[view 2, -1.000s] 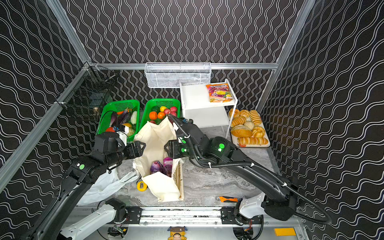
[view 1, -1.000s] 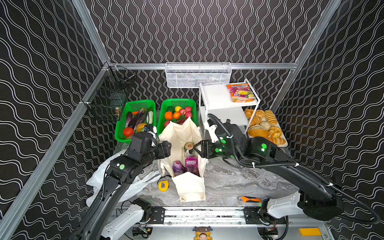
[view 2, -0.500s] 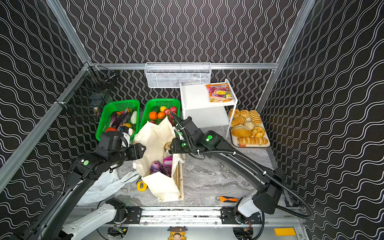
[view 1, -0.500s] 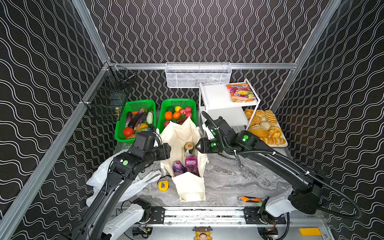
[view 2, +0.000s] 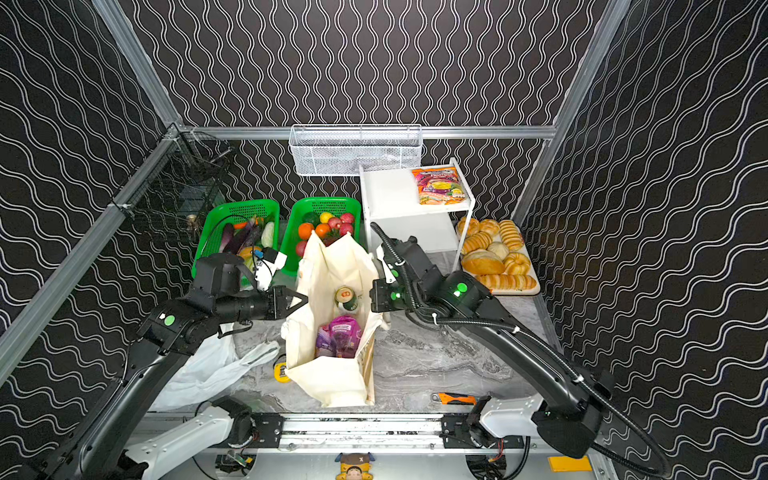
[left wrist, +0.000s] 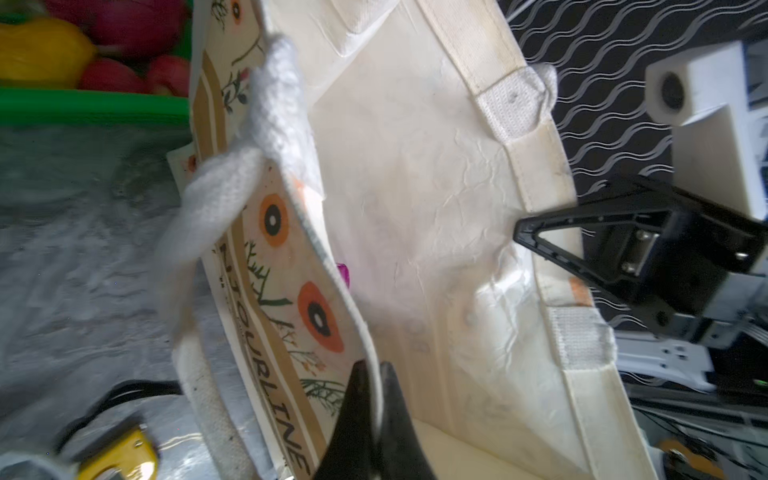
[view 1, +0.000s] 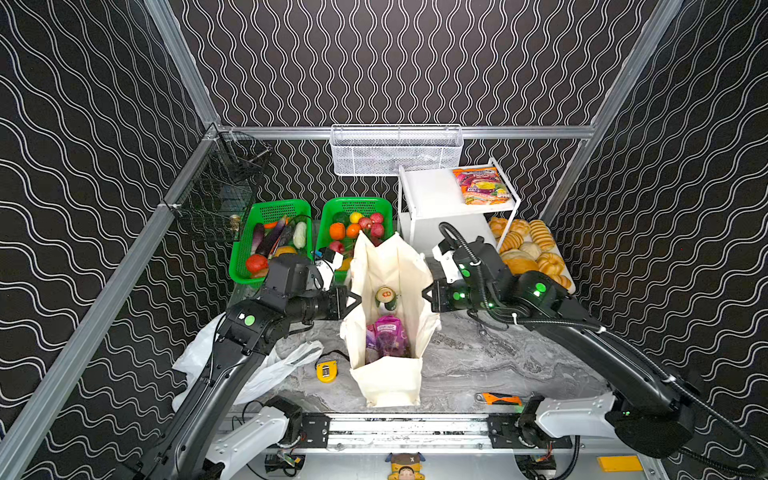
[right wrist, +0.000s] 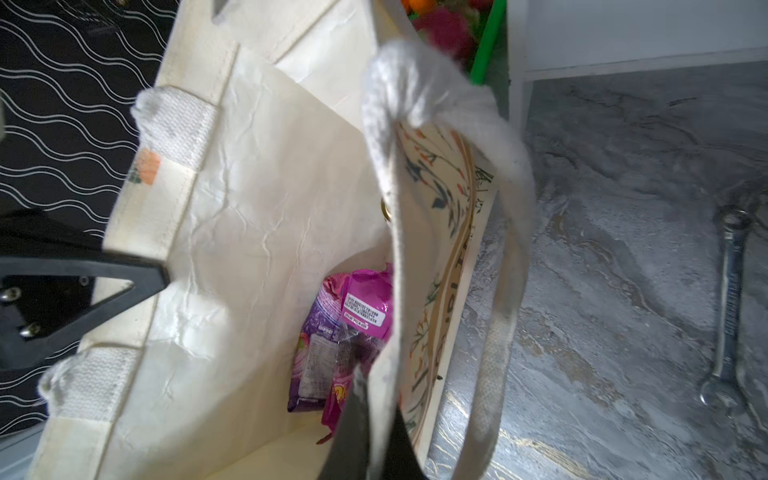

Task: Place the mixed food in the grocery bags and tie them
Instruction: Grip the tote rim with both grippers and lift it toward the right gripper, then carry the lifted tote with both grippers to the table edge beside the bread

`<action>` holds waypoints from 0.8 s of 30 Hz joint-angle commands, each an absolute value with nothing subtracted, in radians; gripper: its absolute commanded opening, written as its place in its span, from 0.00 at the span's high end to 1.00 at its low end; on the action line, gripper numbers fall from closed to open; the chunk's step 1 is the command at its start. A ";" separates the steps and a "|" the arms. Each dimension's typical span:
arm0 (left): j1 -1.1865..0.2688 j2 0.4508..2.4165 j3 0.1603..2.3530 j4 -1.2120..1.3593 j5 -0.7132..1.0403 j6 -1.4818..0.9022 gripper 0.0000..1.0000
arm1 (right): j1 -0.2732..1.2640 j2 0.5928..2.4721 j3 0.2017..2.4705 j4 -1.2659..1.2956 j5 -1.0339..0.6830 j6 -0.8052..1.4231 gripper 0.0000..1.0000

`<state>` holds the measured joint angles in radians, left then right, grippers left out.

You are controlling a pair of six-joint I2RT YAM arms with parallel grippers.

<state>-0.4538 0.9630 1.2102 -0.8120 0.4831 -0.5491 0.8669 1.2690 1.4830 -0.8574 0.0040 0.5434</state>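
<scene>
Where the tote [left wrist: 415, 187] reads "…OURLINE", the left pincer [left wrist: 374, 370] clamps its rim, and the right pincer [right wrist: 374, 399] clamps the opposite rim.

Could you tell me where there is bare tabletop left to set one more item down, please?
The widest bare marble lies right of the cloth tote, bounded by the wrench, the orange knife and the front rail. The white shelf top is free beside its snack packet. Left of the tote is crowded: plastic bag, tape measure.
</scene>
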 commanded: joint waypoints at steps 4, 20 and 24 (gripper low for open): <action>-0.713 1.065 1.340 -0.659 0.489 -0.627 1.00 | 0.834 1.119 1.460 -0.850 0.131 0.526 1.00; -1.016 1.545 1.732 -0.531 0.405 -0.611 1.00 | 0.520 0.943 1.442 -0.983 0.403 0.400 1.00; -1.040 1.646 1.822 -0.511 0.412 -0.605 1.00 | 0.323 0.946 1.413 -0.920 0.345 0.321 1.00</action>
<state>-1.0267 1.6176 1.7721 -0.6285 0.3656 -0.6250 0.4046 0.9470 1.4200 -1.0718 0.3073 0.4007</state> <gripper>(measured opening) 0.056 0.055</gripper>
